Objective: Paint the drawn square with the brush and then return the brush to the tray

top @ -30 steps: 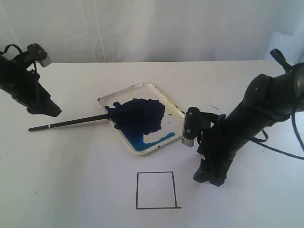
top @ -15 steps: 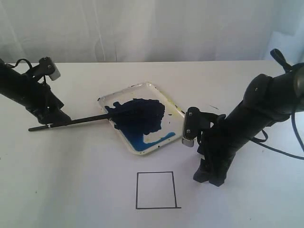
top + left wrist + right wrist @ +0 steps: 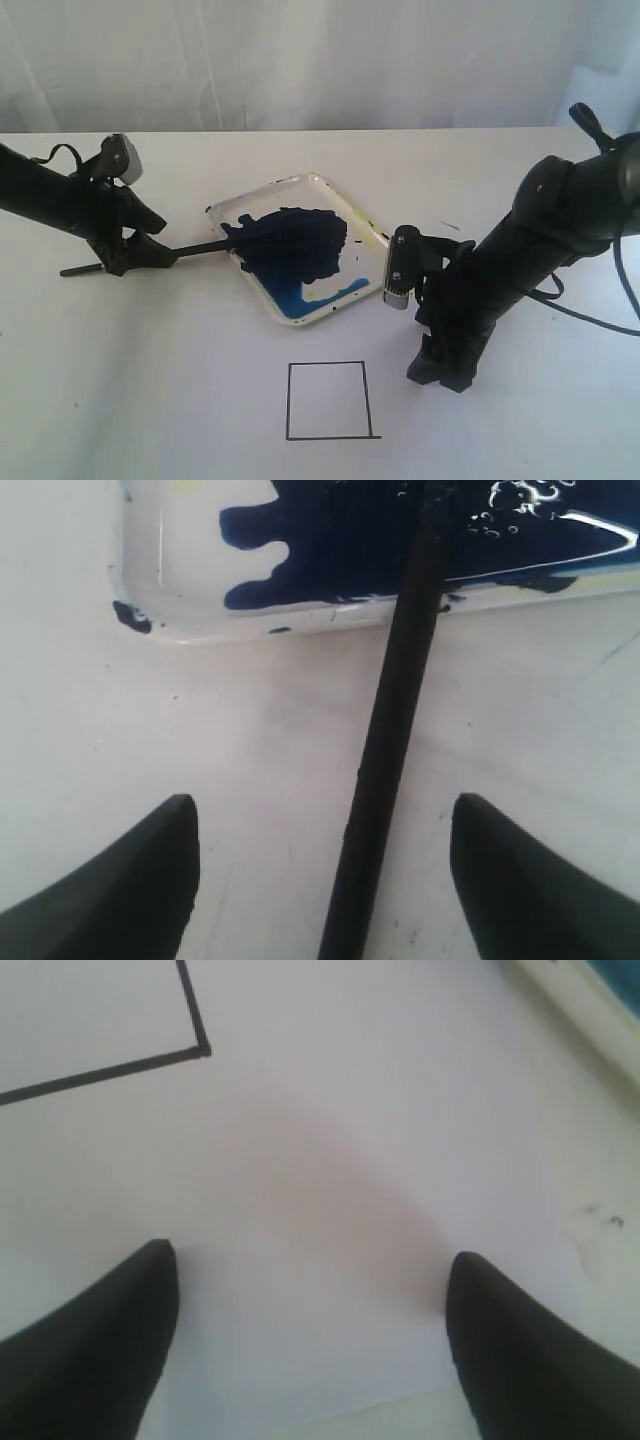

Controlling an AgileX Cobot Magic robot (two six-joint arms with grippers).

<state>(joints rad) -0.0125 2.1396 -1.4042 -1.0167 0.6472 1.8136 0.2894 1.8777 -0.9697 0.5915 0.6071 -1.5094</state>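
Mid-left: left gripper (image 3: 145, 252) jaws open, straddling brush (image 3: 200, 247) handle, no pinch yet. Brush prob. light, stiff, thin, slippery; grab mid-handle. Bristles in tray (image 3: 318, 177), center. Square (image 3: 328, 400) lower center, blank. Right gripper (image 3: 440, 372) open, empty, lower right.

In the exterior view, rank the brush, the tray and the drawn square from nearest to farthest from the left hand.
1. The brush: its handle lies between the left hand's open fingers.
2. The tray: just beyond, mid-scene.
3. The drawn square: farthest, toward the front right.
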